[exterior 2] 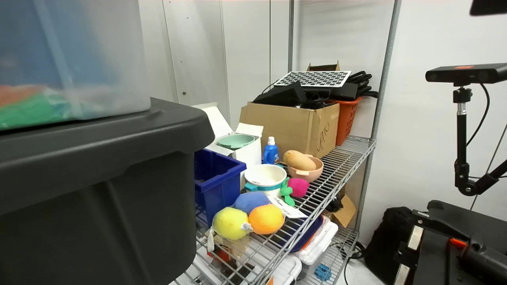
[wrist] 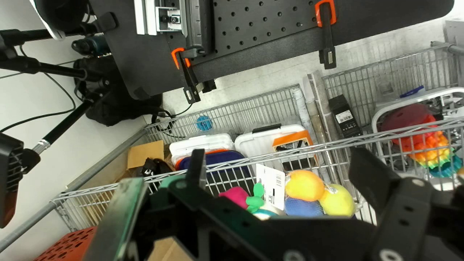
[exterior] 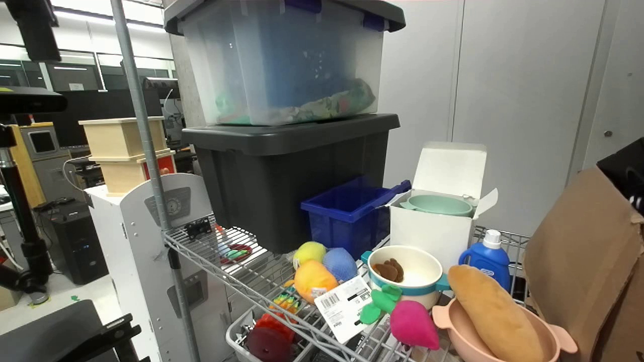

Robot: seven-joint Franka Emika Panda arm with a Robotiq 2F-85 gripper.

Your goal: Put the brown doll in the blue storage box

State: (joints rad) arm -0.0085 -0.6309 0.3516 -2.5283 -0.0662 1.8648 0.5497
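pincer [wrist: 277, 159] spread wide, i overlook a wire shelf [exterior 2: 350, 152] where the brown bread loaf [exterior: 493, 311] leans in a pink bowl [exterior: 462, 327], apart from the blue storage box [exterior: 332, 229].

A wire shelf [exterior 2: 349, 152] bears a blue box [exterior 2: 221, 188] and pink bowl [exterior 2: 309, 175].
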